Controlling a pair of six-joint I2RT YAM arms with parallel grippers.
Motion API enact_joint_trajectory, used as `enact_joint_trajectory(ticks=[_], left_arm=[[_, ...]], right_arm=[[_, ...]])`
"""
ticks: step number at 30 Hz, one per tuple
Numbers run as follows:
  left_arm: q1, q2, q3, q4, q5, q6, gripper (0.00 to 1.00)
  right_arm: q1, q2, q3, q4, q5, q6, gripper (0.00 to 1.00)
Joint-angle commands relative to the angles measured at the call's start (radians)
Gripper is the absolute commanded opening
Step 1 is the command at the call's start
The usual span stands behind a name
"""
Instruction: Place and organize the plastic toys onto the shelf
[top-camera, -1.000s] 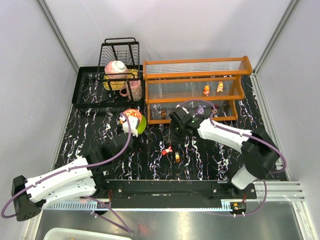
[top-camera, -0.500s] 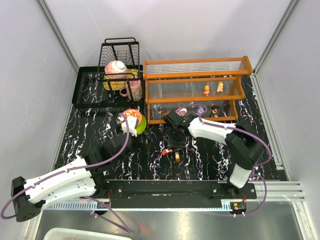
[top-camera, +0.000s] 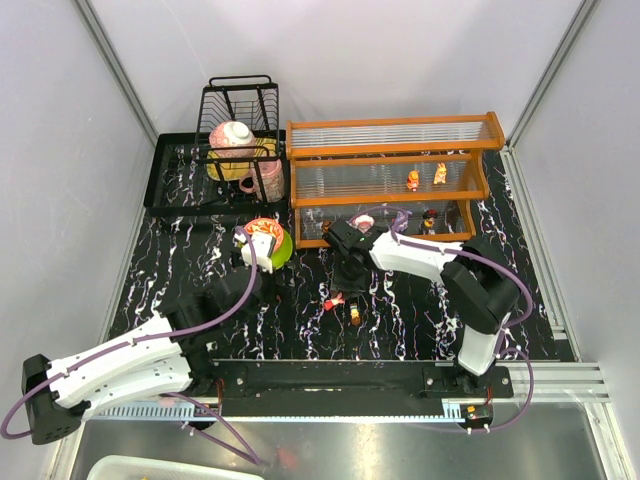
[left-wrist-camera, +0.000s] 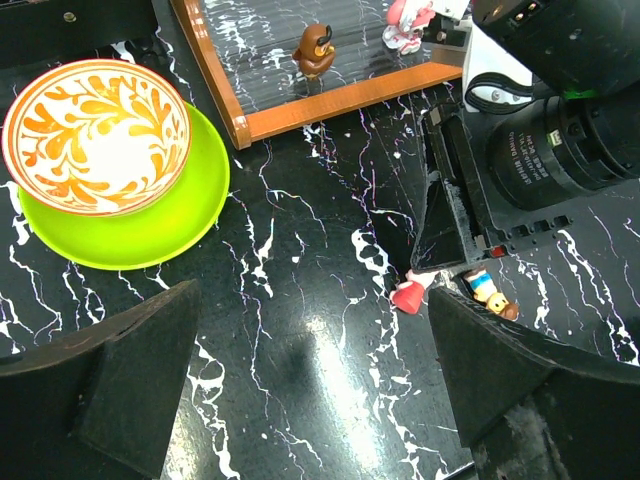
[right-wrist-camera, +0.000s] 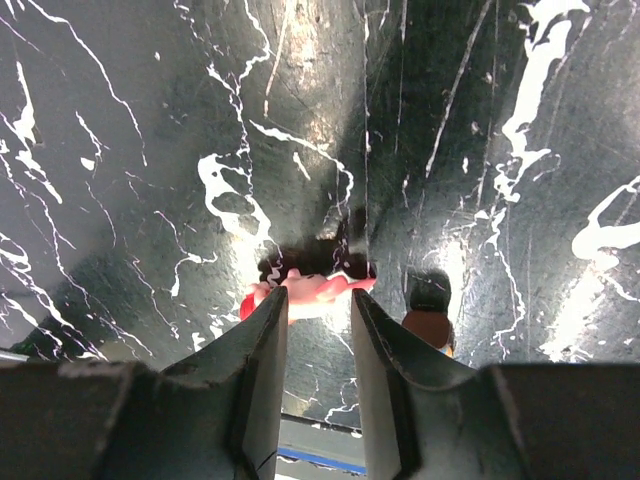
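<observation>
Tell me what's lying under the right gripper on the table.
A small red toy lies on the black marbled table directly under the right gripper, sticking out past both fingers. The fingertips cover parts of it, so its shape is unclear. A second toy lies beside it.

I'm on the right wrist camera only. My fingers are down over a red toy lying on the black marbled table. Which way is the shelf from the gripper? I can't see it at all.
Observer: The shelf stands just beyond the right gripper, on the far side from the arm bases, with its lowest tier closest.
Operator: Is anything on the middle tier?
Observer: Yes, an orange toy and a yellow-orange one stand side by side toward its right end.
Operator: Is the left arm near my toy?
Observer: The left gripper hangs wide open to the left of the red toy, not touching it, on the near side of the bowl.
</observation>
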Motion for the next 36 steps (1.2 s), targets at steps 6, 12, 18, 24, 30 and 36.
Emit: enact_joint_trajectory(ticks=[6, 12, 18, 24, 30, 36], left_arm=[[0.005, -0.016, -0.007, 0.023, -0.036, 0.024, 0.99], [0.005, -0.02, -0.015, 0.021, -0.04, 0.018, 0.99], [0.004, -0.014, -0.013, 0.024, -0.037, 0.017, 0.99], [0.005, -0.001, -0.009, 0.032, -0.033, 0.015, 0.99], [0.004, 0.003, -0.007, 0.038, -0.028, 0.014, 0.99], [0.004, 0.015, -0.001, 0.04, -0.022, 0.014, 0.99]], right_arm=[[0.01, 0.053, 0.079, -0.028, 0.003, -0.024, 0.38], [0.012, 0.075, 0.076, -0.03, -0.011, -0.035, 0.32], [0.01, 0.076, 0.052, -0.027, -0.014, -0.044, 0.27], [0.012, 0.052, 0.024, -0.017, -0.012, -0.044, 0.2], [0.012, -0.005, -0.011, 0.03, -0.02, -0.051, 0.0], [0.012, -0.059, -0.05, 0.081, -0.032, -0.076, 0.0]])
